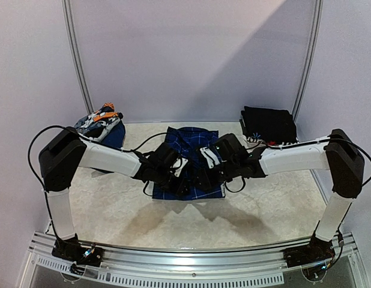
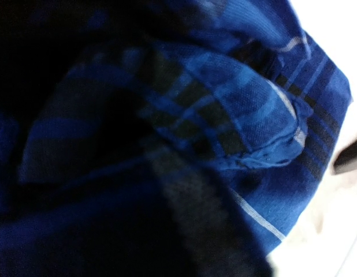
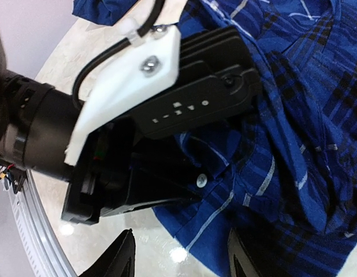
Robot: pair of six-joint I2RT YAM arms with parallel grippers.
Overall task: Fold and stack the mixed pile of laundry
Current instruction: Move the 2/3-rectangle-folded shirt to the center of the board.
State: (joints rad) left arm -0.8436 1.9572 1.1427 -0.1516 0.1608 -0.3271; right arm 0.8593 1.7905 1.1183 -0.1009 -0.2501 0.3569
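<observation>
Scanning the far left: I see a heap of grey-white-orange patterned garments (image 1: 100, 120) at the back-left corner of the pale marbled tabletop (image 1: 113, 204), resting on a dark blue cloth (image 1: 115, 137).
Left arm: it reaches inward from its base at the near edge, forearm slanting toward the middle of the table.
Left gripper (image 1: 177, 175): down on the left part of the shirt, its black body pressed into the cloth. Its own camera shows only a bunched fold of plaid very close up, so I cannot tell whether the fingers are spread or pinching.
Blue plaid cotton shirt (image 1: 191, 157): crumpled in the middle of the table, under and between both grippers, its near hem lying on the tabletop.
Right gripper (image 3: 181, 259): low over the shirt's near hem, just beside the left one. Its black fingers (image 3: 122, 257) stand spread, with bare table and the shirt's edge between them and nothing clamped.
Folded black trousers (image 1: 268, 124): a neat dark stack at the back-right corner, apart from the shirt.
</observation>
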